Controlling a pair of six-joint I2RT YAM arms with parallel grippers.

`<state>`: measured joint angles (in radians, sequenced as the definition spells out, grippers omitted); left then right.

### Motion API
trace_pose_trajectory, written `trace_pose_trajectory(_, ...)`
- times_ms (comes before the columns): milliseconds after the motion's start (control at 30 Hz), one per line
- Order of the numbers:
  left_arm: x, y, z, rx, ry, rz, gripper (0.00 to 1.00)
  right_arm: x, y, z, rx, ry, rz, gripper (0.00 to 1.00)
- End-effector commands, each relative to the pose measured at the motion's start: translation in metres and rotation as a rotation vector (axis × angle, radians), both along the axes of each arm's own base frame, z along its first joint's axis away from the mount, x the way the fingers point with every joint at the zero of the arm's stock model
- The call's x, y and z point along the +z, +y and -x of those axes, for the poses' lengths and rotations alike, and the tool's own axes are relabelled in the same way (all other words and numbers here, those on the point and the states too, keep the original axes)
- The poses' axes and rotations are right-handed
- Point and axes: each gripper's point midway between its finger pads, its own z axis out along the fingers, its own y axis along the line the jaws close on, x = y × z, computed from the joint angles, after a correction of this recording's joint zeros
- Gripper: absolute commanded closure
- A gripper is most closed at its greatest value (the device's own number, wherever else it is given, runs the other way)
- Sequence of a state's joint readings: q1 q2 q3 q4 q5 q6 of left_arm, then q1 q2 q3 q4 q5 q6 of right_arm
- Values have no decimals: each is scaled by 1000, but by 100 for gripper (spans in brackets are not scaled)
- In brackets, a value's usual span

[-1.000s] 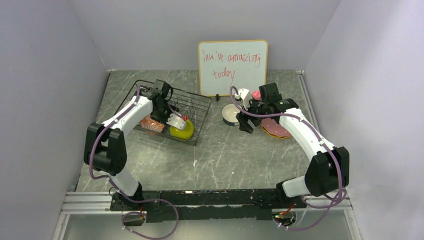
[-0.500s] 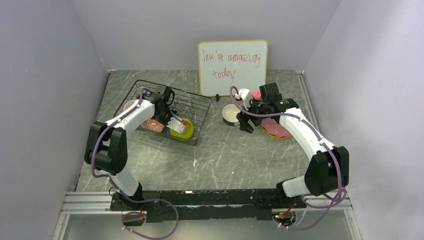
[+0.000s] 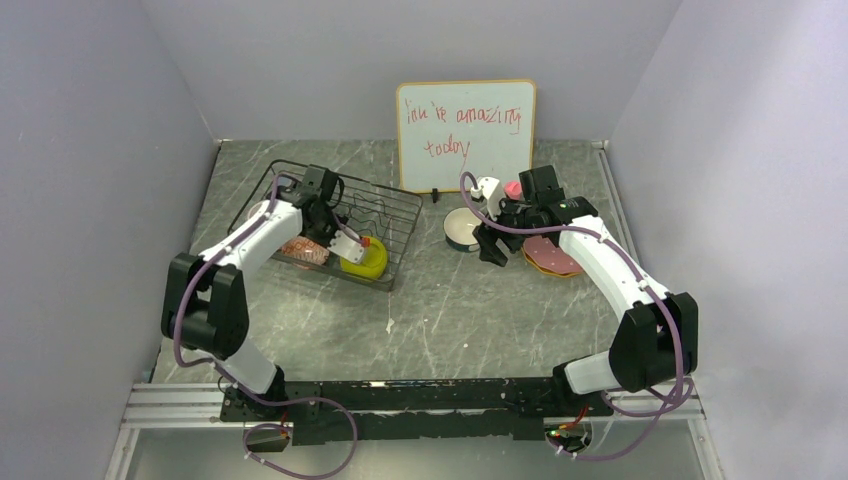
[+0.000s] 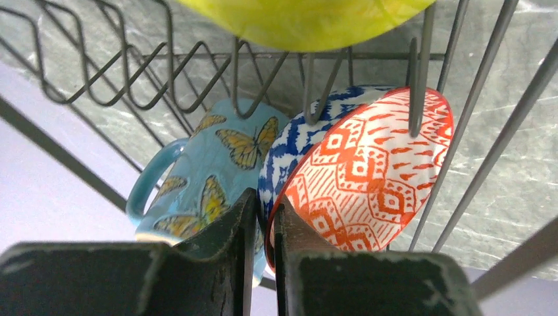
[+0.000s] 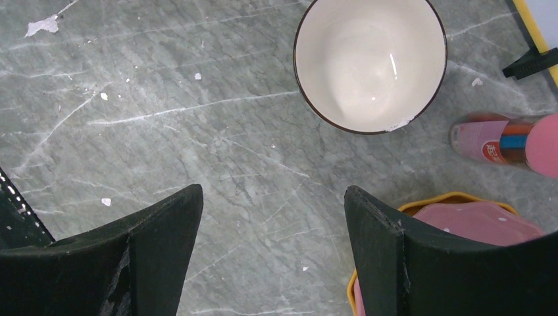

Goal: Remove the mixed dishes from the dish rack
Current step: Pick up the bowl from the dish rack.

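**Left gripper on a bowl rim in the rack; right gripper open over the table**

**1. Rack.** In my top view the rack (image 3: pixel 385 212) stands on the table (image 3: pixel 440 320) at 10 o'clock from the table's centre. I count four dishes in it.
- The yellow bowl (image 3: pixel 366 263) sits in the rack's 4 o'clock corner.
- The red bowl (image 3: pixel 303 250) stands on edge at the rack's 6 o'clock side.
- The blue bowl (image 4: pixel 283 141) stands directly behind the red bowl and touches it.
- The mug (image 4: pixel 210 164), turquoise with butterflies, leans against the blue bowl at its 9 o'clock in the left wrist view.

**2. Left gripper** (image 4: pixel 264 197). It is down inside the rack, below the yellow bowl as the wrist camera frames it. Its fingers stand almost together. The thin gap between them holds the rim of the red bowl, and the blue bowl's edge lies against the finger at 9 o'clock. I read this as a clamp on the red bowl.

**3. Right gripper** (image 5: pixel 273 194). It hangs over the table with its jaws spread wide, and only the table surface shows between them. I read the following from the right wrist view.
- The white bowl (image 5: pixel 368 62) stands upright at 1 o'clock, apart from the fingers.
- The bottle (image 5: pixel 487 139) is at 2 o'clock, between the white bowl and the plates.
- The plates (image 3: pixel 552 258), pink on yellow, lie at 4 o'clock, just beside one finger.

**4. Table layout, top view.** The white bowl is at 1 o'clock from centre and the plates are at 3 o'clock. The board (image 3: pixel 466 135) leans at 12 o'clock against the far wall.
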<state>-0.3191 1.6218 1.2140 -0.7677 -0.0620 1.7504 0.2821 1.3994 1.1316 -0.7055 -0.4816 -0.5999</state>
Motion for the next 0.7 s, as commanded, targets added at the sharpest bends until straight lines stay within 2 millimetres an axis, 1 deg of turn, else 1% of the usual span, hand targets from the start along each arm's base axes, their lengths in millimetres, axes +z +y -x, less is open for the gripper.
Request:
trace_pose_trajectory(0,37,-9,5,-25,-69,60,97,8,5,-4,27,-40,-32,18)
trace_pose_trajectory(133,53,-7,8,-16,-97,66,97,8,5,-5,28,-39,-32,18)
trace_pose_trajectory(433,79,3,9,44,-166,58,97,9,7,-5,28,-37,-40,18)
trace_pose_trajectory(533,93,4,7,89,-198,94,98,12,7,-5,23,-44,-42,18)
trace_pose_trajectory(667,115,-5,7,157,-215,197,97,19,8,-6,15,-61,-58,18)
